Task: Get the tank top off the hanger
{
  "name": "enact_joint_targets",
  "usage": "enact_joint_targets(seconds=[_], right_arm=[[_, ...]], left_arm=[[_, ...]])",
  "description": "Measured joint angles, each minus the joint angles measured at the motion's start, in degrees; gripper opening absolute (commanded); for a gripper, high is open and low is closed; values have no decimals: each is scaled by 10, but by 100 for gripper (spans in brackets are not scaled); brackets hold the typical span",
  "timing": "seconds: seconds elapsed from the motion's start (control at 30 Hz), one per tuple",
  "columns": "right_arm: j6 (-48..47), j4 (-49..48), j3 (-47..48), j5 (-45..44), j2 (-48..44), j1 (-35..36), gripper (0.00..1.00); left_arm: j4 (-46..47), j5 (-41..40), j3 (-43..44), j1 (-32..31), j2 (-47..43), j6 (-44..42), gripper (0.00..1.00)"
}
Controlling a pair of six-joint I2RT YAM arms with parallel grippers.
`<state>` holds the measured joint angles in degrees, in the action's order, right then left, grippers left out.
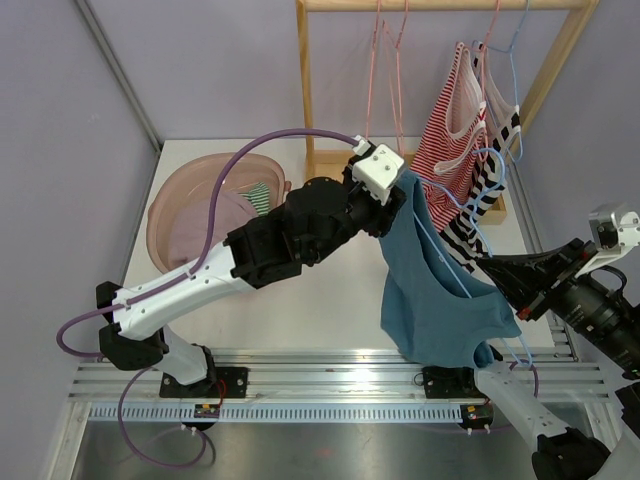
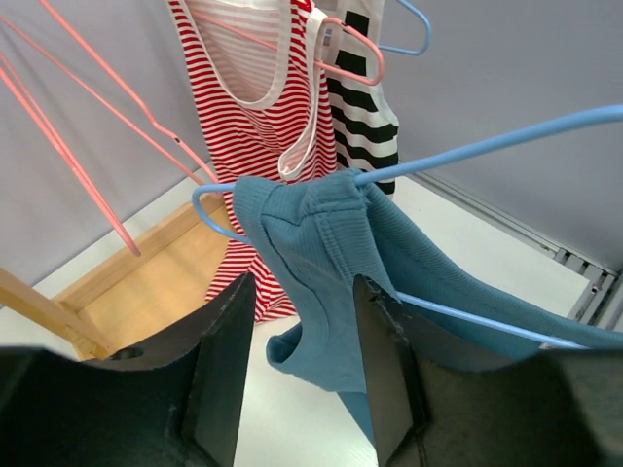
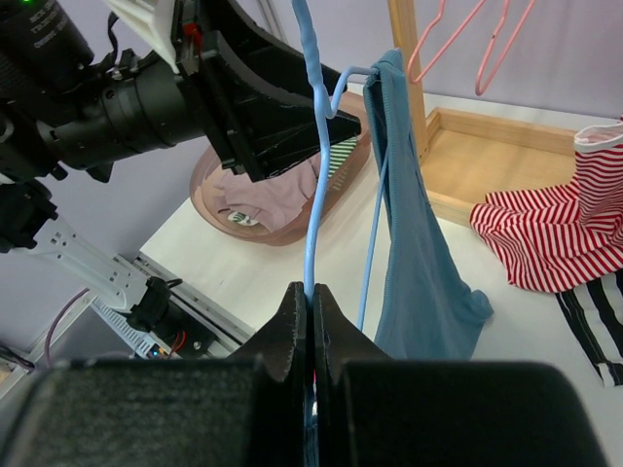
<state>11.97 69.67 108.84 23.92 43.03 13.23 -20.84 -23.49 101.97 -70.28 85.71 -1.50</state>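
Your right gripper (image 3: 310, 294) clamps its jaws on the light-blue wire hanger (image 3: 313, 175); your left gripper (image 2: 304, 290), jaws apart, straddles the teal ribbed tank top (image 2: 331, 243), not yet off.

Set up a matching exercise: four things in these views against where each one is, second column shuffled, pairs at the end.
1. teal tank top
2. blue hanger
3. pink basin
4. red-striped top

A. hanging at the wooden rack
B. clamped in the right tool
C. on the table, far left
D. draped over the blue hanger

Pairs: 1-D, 2-B, 3-C, 4-A
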Motion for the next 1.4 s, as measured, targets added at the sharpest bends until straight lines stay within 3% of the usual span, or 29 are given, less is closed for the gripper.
enact_joint_targets(seconds=[0.07,0.13,0.23,0.27,0.3,0.33,0.37,0.47,0.53,0.67,0.87,1.1,1.23,1.4], right_arm=[[1,0,-2,8,-3,0,0],[1,0,-2,14,-5,0,0],[2,-1,-2,23,-7,0,0],[3,-2,-2,26,-7,0,0],[3,-3,-2,29,-7,0,0],[5,-5,-2,33,-7,0,0],[5,-8,-2,36,-7,0,0],[5,-10,-2,42,-9,0,0],[5,-11,-2,42,-12,0,0],[2,-14,-23,48,-21,0,0],[-13,-55,-110,133,-52,0,0],[-18,-137,-207,238,-92,0,0],[13,-237,-288,232,-124,0,0],[120,-465,-463,181,-188,0,0]], left_arm=[[0,-5,0,1,0,-4,75],[0,-6,0,1,0,-2,83],[0,-5,0,1,0,0,82],[1,-5,0,1,0,0,78],[3,-4,0,1,0,0,64],[4,-4,0,1,0,1,64],[5,-4,0,1,1,0,46],[8,-6,0,1,5,4,23],[7,-9,0,2,10,5,12],[-2,-37,0,3,14,7,0],[-57,-184,-3,28,10,59,0],[-149,-218,-52,152,-52,168,0],[-150,-165,-106,185,-107,201,0],[-50,43,-243,190,-197,214,0]])
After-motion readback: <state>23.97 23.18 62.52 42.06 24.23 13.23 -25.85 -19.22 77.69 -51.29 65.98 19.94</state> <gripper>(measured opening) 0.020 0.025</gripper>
